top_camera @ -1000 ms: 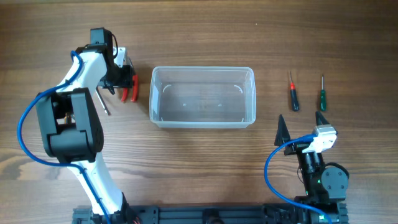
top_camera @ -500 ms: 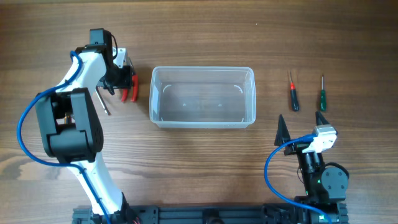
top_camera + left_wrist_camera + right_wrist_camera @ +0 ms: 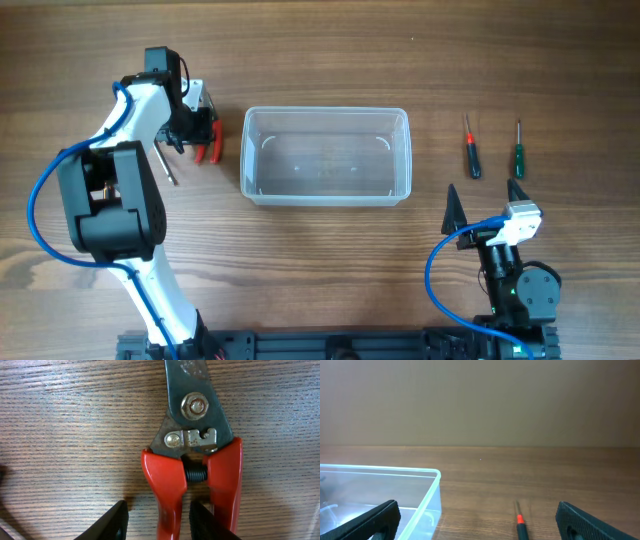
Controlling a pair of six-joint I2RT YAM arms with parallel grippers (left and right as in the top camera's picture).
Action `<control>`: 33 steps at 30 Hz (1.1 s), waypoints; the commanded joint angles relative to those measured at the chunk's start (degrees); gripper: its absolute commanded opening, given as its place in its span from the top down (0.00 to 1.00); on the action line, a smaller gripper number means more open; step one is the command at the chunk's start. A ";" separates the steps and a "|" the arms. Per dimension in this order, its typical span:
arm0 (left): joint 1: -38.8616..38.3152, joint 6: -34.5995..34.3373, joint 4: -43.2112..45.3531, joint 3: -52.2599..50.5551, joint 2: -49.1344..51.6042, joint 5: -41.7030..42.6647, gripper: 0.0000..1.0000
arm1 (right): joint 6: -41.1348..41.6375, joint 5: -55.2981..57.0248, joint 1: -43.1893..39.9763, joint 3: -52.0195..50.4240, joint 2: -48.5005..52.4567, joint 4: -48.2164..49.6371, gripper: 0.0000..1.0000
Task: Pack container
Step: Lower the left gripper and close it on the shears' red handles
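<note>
- Brown wood-grain tabletop (image 3: 330, 50) shows in every view and carries only a few hand tools and one tub.
- The clear, translucent plastic rectangular container (image 3: 326, 109) with rounded corners sits mid-table, open side up and empty. By that showing, nothing is packed yet.
- Red-handled metal shears (image 3: 195, 435) lie flat just off the container's left end, apart from it. They look like the first item to go in.
- The left gripper (image 3: 159, 515) is low over the shears with its jaws apart, straddling one red handle.
  - One finger sits in the gap between the two handles.
  - The other is outside, with a strip of wood showing between it and the handle, so nothing is clamped.
  - Taking a single handle probably suits the jaws' narrow span.
- The container lies near, to that gripper's right, with the shears between them.
- The right gripper (image 3: 485, 200) holds nothing, its jaws spread wide. It sits idle near the base, off the container's right end and clear of it.
- A small black-handled screwdriver (image 3: 471, 150) and a green-handled one (image 3: 518, 150) lie side by side just beyond it.
</note>
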 commanded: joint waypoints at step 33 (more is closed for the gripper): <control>0.42 0.70 -0.22 0.90 3.89 1.73 0.96 | -0.48 -0.83 -0.24 -0.02 -0.52 0.24 0.00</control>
